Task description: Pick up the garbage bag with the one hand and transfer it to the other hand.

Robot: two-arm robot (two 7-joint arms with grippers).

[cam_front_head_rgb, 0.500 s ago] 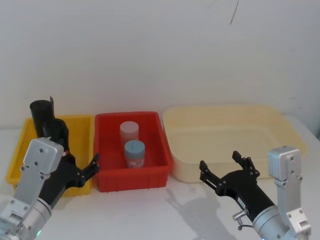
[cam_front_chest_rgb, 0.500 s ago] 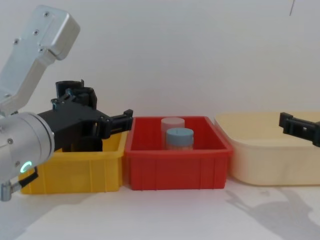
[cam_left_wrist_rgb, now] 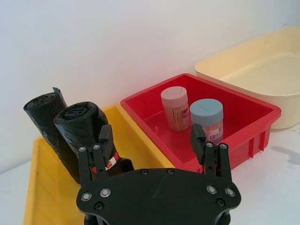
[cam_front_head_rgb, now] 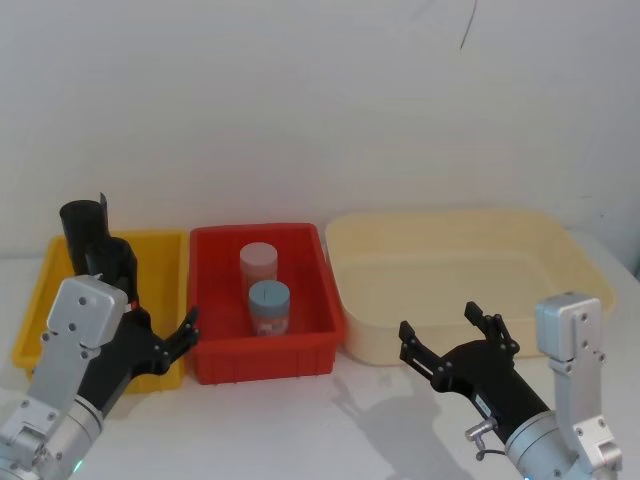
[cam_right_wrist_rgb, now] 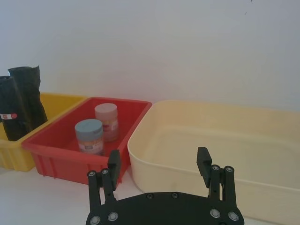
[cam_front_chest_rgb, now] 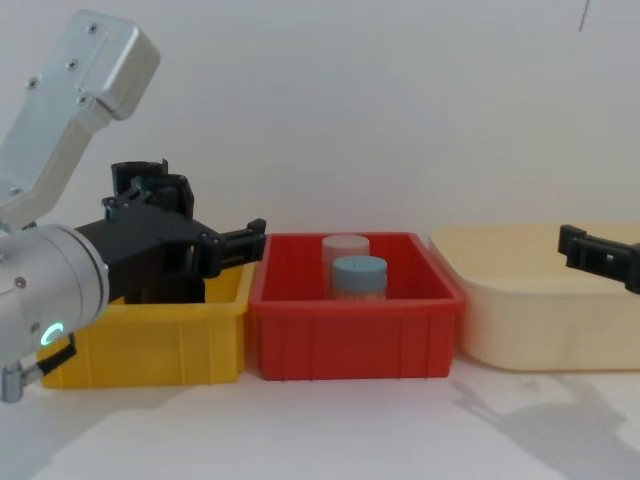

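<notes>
Nearest, low on the left: left hand (cam_left_wrist_rgb: 151, 138) on a thick silver-grey wrist with a green ring light (cam_front_chest_rgb: 50, 333), raised over the front part of the yellow bin (cam_left_wrist_rgb: 33, 187), fingers spread wide, nothing between them. One finger just in front of the garbage bag (cam_left_wrist_rgb: 82, 119), at its label band, the other out toward the red bin (cam_left_wrist_rgb: 234, 93); contact with the bag impossible to tell. Low on the right: right hand (cam_front_head_rgb: 440, 325) above the white tabletop (cam_front_head_rgb: 330, 420), just before the cream tub (cam_front_head_rgb: 450, 270), fingers likewise spread and empty. Next back, three containers in a row across the tabletop: yellow bin on the left, red bin in the middle, cream tub on the right, each just beside its neighbour. In the yellow bin, the garbage bag, a tight black roll standing on end and tilted, red-and-white band low on it; close behind, a plain black roll (cam_left_wrist_rgb: 44, 110), also on end and tilted. In the red bin, two upright jars: blue-lidded jar (cam_left_wrist_rgb: 206, 117) in front, pink-lidded jar (cam_left_wrist_rgb: 175, 105) just behind. Farthest back, a bare white wall (cam_front_head_rgb: 300, 100).
</notes>
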